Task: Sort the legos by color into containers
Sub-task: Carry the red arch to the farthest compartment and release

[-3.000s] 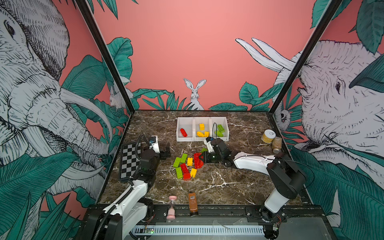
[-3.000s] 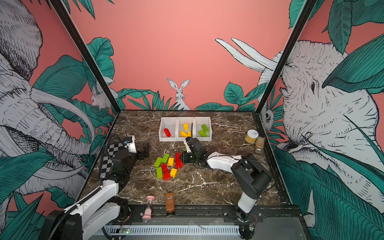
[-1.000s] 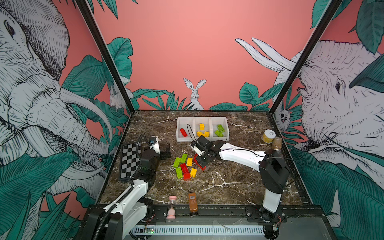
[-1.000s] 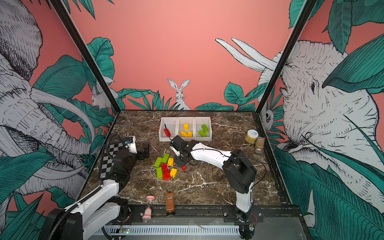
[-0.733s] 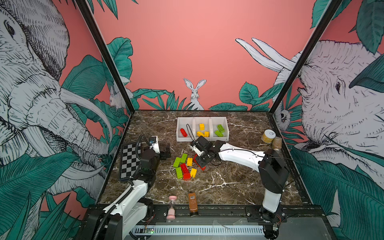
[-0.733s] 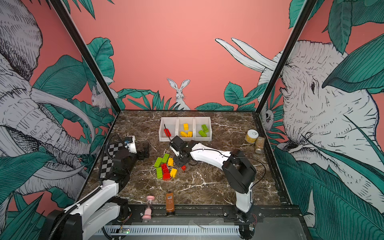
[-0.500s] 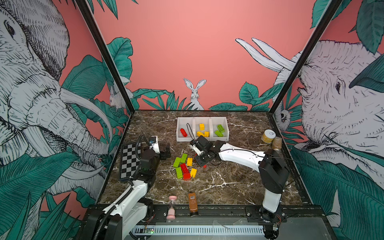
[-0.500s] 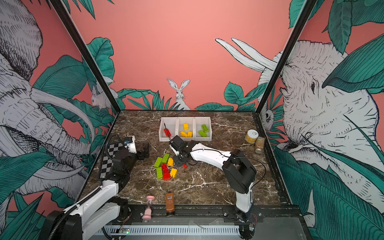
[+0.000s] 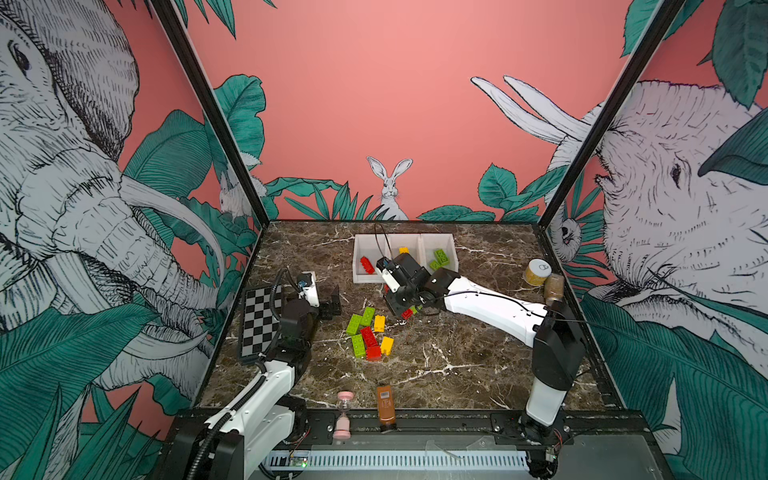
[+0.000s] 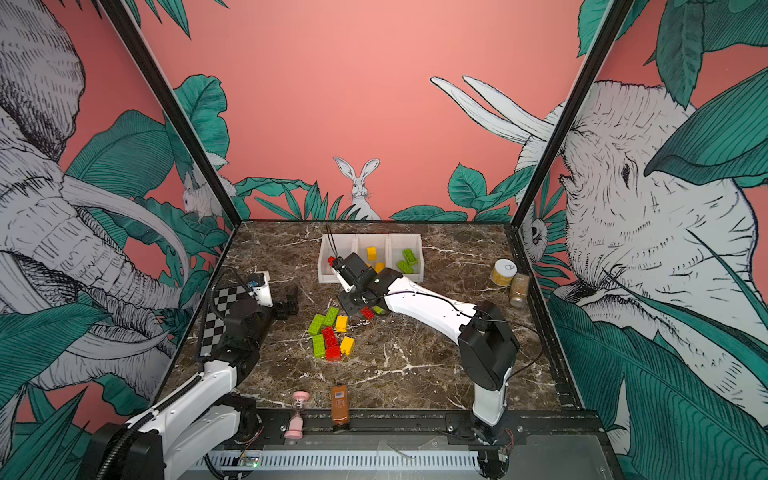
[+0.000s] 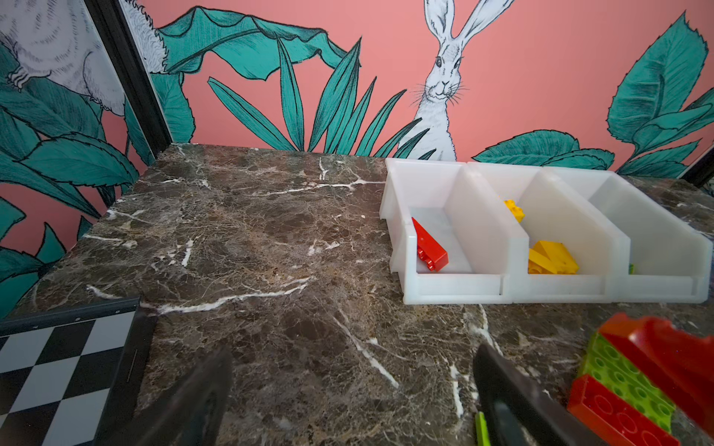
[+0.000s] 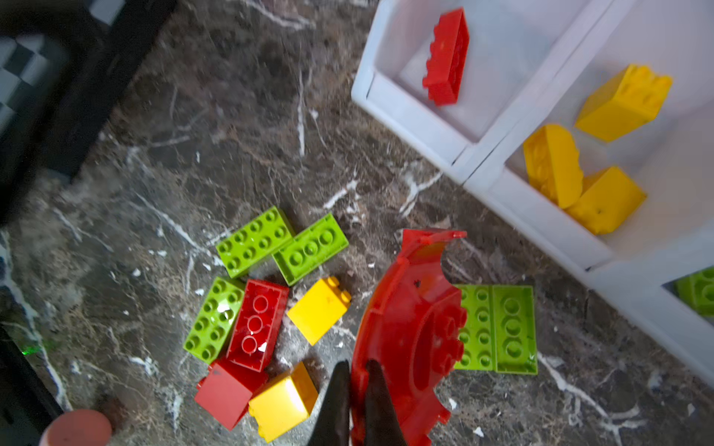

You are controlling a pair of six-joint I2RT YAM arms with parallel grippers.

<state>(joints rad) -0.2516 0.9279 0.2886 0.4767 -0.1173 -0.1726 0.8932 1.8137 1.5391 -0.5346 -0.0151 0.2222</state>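
Light bright, even; shadows soft. Beyond right claw (image 12: pixel 357 365), containers (image 12: pixel 417 112) blurred; glare specks on legos (image 12: pixel 222 307) beside it.

- The left arm (image 9: pixel 266 386) and the right arm (image 9: pixel 486 307) are wearing smooth white shells between bulky black joints.
- A thin black cable (image 9: pixel 482 292) is lying along the right arm; a ribbed black hose (image 9: pixel 206 434) is hanging from the left one.
- The left end effector (image 11: pixel 349 390) and the right end effector (image 12: pixel 357 390) are showing dark, tapered fingers.
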